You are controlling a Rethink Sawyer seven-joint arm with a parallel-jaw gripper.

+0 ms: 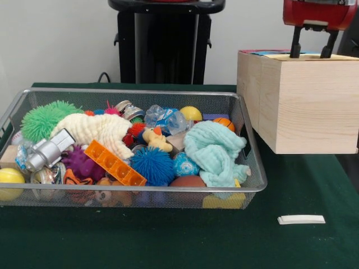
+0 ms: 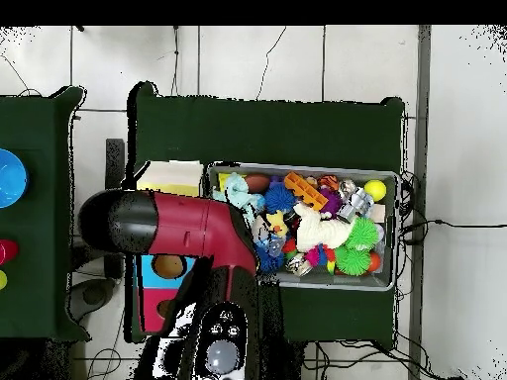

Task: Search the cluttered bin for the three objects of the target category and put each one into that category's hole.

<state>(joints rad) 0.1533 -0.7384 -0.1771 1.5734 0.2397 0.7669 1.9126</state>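
The wire mesh bin (image 1: 252,168) holds a heap of toys: a green spiky ball (image 1: 42,119), a white knitted toy (image 1: 95,130), an orange brick (image 1: 114,163), a blue spiky ball (image 1: 152,165), a mint cloth (image 1: 213,151), a rubber duck (image 1: 156,139) and small balls. My gripper (image 1: 310,49) hangs over the top of the wooden box (image 1: 308,106) at the right, open, with nothing between its fingers. In the overhead view the red arm (image 2: 178,226) lies across the box (image 2: 158,287), hiding the gripper; two holes show in the box's coloured top.
A small white bar (image 1: 301,219) lies on the green cloth in front of the box. In the overhead view a second green table (image 2: 35,198) at the left carries a blue dish (image 2: 8,178), and cables run over the floor around the bin (image 2: 386,282).
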